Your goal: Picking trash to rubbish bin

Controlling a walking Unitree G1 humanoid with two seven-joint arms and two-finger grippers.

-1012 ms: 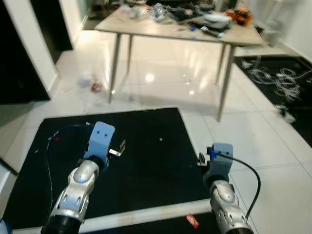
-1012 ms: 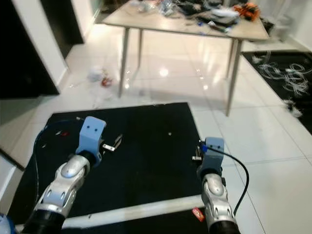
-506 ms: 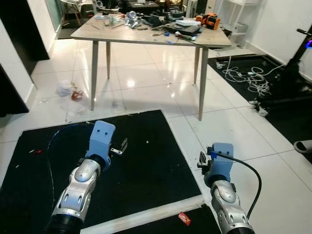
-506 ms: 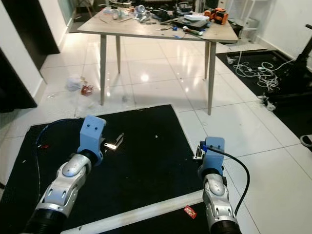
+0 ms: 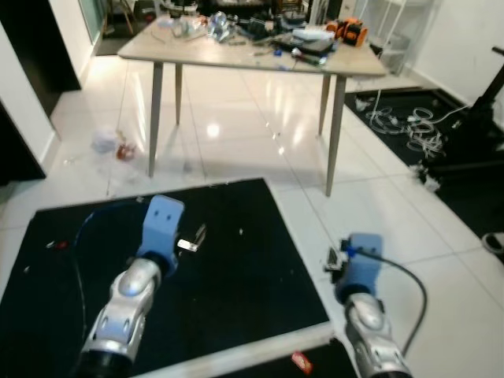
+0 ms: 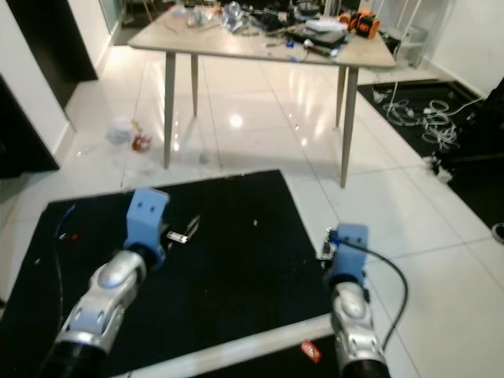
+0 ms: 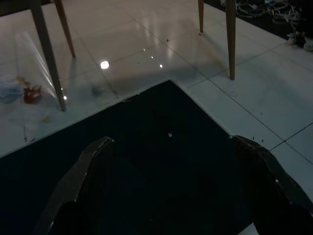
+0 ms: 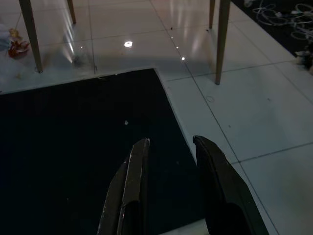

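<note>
**Trash lies beyond the mat, both grippers empty**

The left gripper (image 7: 168, 188) hangs over a matte black mat (image 5: 236, 276), its tapered black fingers (image 7: 80, 178) spread wide, holding nothing. The right gripper (image 8: 168, 186) hovers at the mat's right edge, fingers narrowly parted, also empty. Glossy white tiles (image 5: 236, 134) mirror the ceiling lights. Crumpled trash (image 5: 106, 143), pale with a red scrap, lies on the tiles beside a slim leg of the cluttered table (image 5: 236, 55). White cables (image 5: 402, 126) tangle on another dark mat to the right.
</note>
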